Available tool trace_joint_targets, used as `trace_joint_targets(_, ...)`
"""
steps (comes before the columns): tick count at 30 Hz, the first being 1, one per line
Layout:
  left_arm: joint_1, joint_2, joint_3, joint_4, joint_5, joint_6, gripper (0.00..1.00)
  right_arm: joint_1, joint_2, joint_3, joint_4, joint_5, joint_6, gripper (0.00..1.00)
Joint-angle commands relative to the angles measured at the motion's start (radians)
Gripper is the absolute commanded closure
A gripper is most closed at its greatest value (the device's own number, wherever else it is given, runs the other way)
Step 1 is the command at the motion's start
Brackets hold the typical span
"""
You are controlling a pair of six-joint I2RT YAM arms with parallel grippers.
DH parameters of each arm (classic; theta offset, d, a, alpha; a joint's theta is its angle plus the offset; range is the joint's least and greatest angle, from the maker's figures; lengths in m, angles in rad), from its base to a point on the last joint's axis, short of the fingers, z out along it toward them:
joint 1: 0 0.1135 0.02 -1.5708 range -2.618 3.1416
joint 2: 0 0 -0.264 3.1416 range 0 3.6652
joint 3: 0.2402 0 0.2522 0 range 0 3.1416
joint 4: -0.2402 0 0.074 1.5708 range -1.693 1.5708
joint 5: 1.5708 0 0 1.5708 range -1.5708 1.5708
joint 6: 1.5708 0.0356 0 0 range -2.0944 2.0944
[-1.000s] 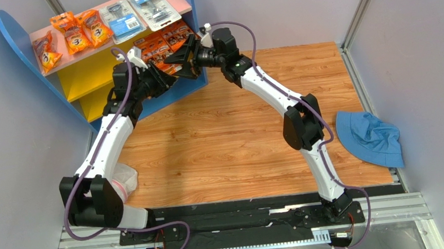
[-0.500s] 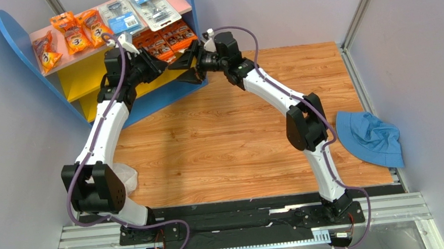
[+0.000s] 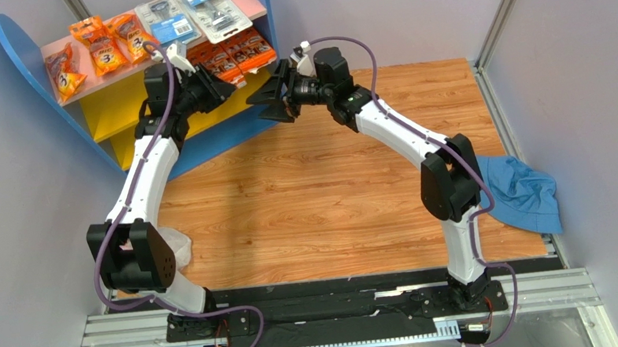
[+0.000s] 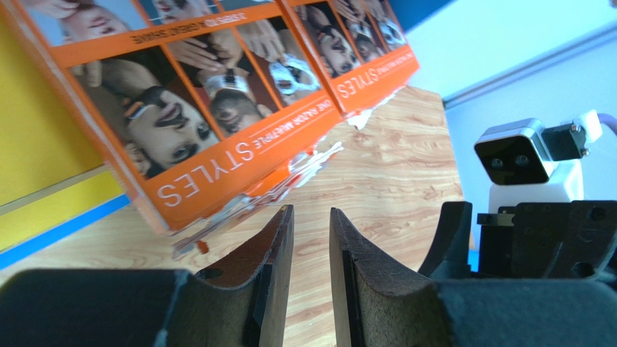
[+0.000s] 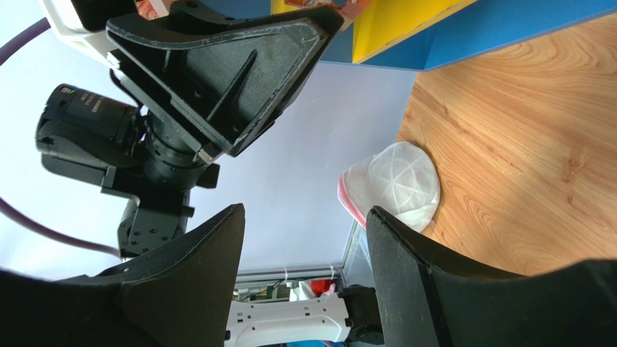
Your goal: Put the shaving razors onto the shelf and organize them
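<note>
Orange cards [image 3: 231,57] showing razors lie side by side on the upper yellow board of the shelf [image 3: 13,41], at its right end; the shelf stands at 11 o'clock on the wooden table [image 3: 315,199].

The left gripper [image 3: 213,86] hangs just off the cards, which sit at its 1 o'clock; the wrist view shows its fingers [image 4: 279,238] set narrow with a thin gap and nothing between them, and the nearest card's edge is just beyond the tips, not touching.

The right gripper [image 3: 272,101] faces the left one, apart from it, with the cards at its 11 o'clock; its fingers [image 5: 210,246] are spread wide and empty.

On the pink top board three orange bags [image 3: 104,47] lie to the left and two blister packs [image 3: 167,25] to the right.

A blue cloth [image 3: 523,193] lies at 3 o'clock on the table edge, partly behind the right arm; a white cap [image 5: 397,184] lies on the table at 9 o'clock, beside the left arm.
</note>
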Motion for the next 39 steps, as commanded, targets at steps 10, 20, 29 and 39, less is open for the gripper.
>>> trace_joint_targets(10,-0.017,-0.314,-0.286,0.210,0.115,0.052,1.00,0.009,-0.254,-0.249,0.026,0.033,-0.117,0.34)
trace_joint_targets(20,-0.089,-0.624,-0.575,0.138,0.075,0.060,0.66,0.087,-0.520,-0.465,-0.343,0.321,-0.400,0.33)
trace_joint_targets(29,-0.105,-0.875,-0.842,0.062,0.070,-0.010,0.24,0.162,-0.780,-0.713,-0.581,0.662,-0.503,0.27)
trace_joint_targets(39,-0.106,-1.004,-0.961,0.032,0.119,-0.007,0.01,0.180,-0.975,-0.941,-0.684,0.832,-0.490,0.17)
